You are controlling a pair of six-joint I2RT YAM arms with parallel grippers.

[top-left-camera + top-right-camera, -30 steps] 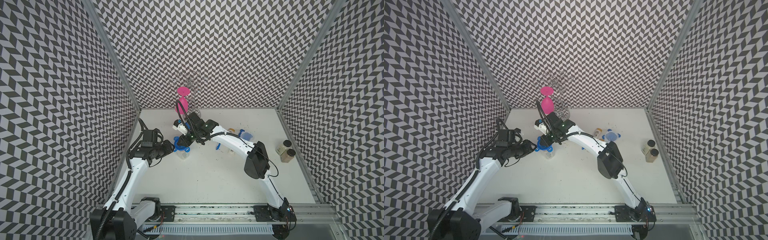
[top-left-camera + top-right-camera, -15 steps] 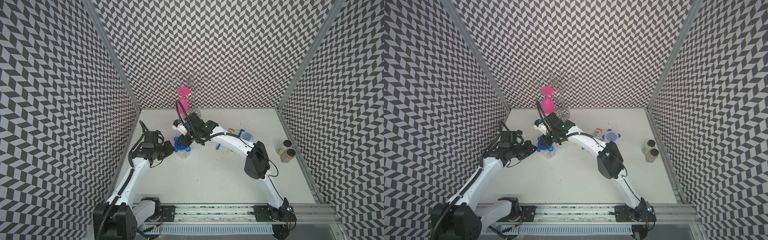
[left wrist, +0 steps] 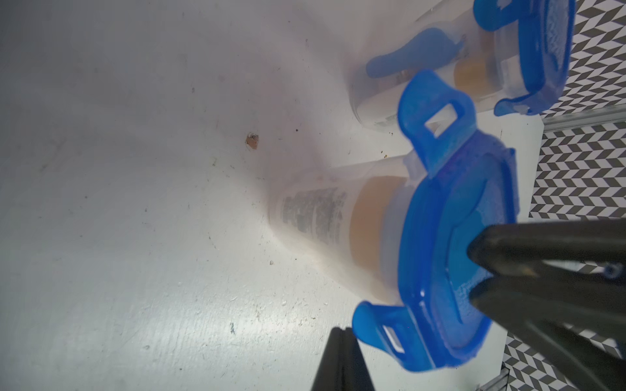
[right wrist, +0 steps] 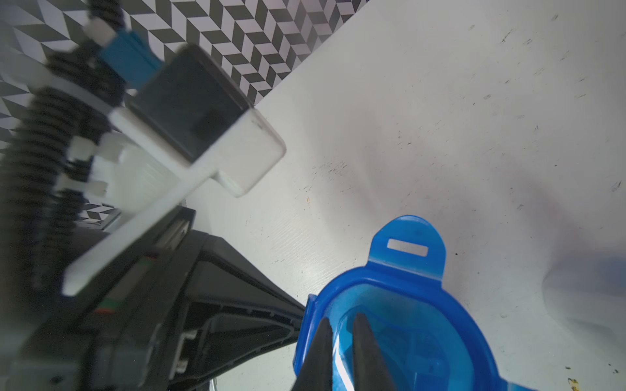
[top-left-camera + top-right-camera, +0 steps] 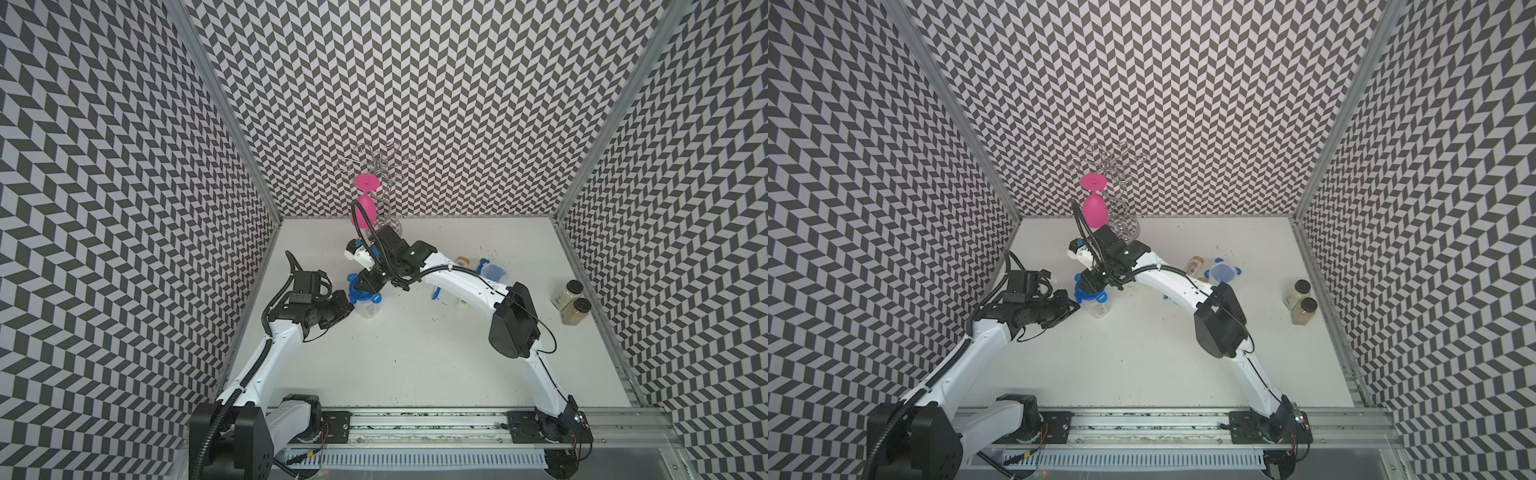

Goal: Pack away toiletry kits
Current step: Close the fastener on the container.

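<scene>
A clear jar with a blue clip-tab lid stands at the table's left middle. Inside it is a white bottle with an orange cap. My right gripper reaches down onto the lid. Its fingers rest on the lid top with only a thin slit between them. My left gripper is shut and empty, its tip right beside a flared lid tab. In both top views it sits at the jar's left side. A second blue-lidded jar has an orange cap showing through its side.
A pink goblet hangs on a silver wire rack at the back. A loose orange-capped bottle, a blue toothbrush and the other jar lie under the right arm. Two spice jars stand by the right wall.
My left gripper has moved in toward the jar's left side. The right arm has stayed on the lid.
</scene>
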